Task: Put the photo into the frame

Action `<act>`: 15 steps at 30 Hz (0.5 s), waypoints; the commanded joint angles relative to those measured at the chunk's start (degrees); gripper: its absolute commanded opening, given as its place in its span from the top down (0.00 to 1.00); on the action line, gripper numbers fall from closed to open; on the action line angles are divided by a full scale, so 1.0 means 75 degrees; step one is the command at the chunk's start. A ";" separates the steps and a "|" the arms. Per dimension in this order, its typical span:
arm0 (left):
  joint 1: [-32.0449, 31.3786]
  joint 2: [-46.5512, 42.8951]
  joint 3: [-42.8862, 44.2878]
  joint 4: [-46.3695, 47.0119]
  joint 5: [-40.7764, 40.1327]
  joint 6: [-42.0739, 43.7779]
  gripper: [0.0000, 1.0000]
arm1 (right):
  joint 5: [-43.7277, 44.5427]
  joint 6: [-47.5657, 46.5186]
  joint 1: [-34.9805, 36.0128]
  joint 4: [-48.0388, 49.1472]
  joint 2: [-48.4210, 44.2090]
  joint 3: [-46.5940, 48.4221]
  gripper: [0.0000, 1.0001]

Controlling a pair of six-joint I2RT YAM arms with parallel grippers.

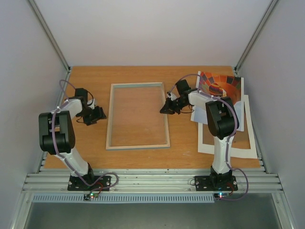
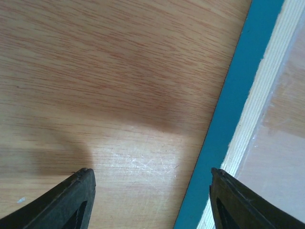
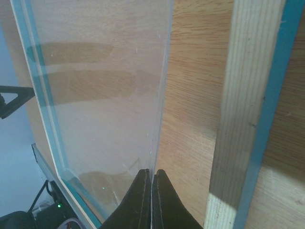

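Note:
The frame (image 1: 137,145) lies flat in the middle of the table, pale wood back up. The photo (image 1: 227,82) with the orange and red balloon lies at the back right, partly under my right arm. My right gripper (image 1: 166,108) is at the frame's right side, shut on the edge of the clear pane (image 3: 105,95). In the right wrist view it (image 3: 152,174) holds the pane tilted up beside the frame's wood bar (image 3: 240,95). My left gripper (image 1: 98,114) is open and empty over the table just left of the frame. In the left wrist view it (image 2: 150,175) is beside the turquoise edge (image 2: 233,119).
A white card mat (image 1: 205,143) with a window lies at the right front, under the photo's near edge. Grey walls close in the table's left, right and back. A metal rail (image 1: 152,181) runs along the near edge.

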 commanded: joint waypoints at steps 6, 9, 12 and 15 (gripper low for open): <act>-0.0014 0.0243 -0.0001 0.0219 0.0003 -0.0024 0.34 | 0.0338 -0.0332 -0.0009 0.0029 -0.0479 -0.0016 0.99; -0.0023 0.0296 0.0028 0.0227 0.0014 -0.0035 0.34 | 0.0259 -0.0381 0.0000 0.0151 -0.0531 -0.0109 0.99; -0.0031 0.0348 0.0055 0.0229 0.0015 -0.0045 0.34 | 0.0240 -0.0416 0.0002 0.0221 -0.0568 -0.0154 0.99; -0.0035 0.0368 0.0052 0.0233 0.0050 -0.0050 0.35 | 0.0256 -0.0468 0.0002 0.0333 -0.0547 -0.0186 0.99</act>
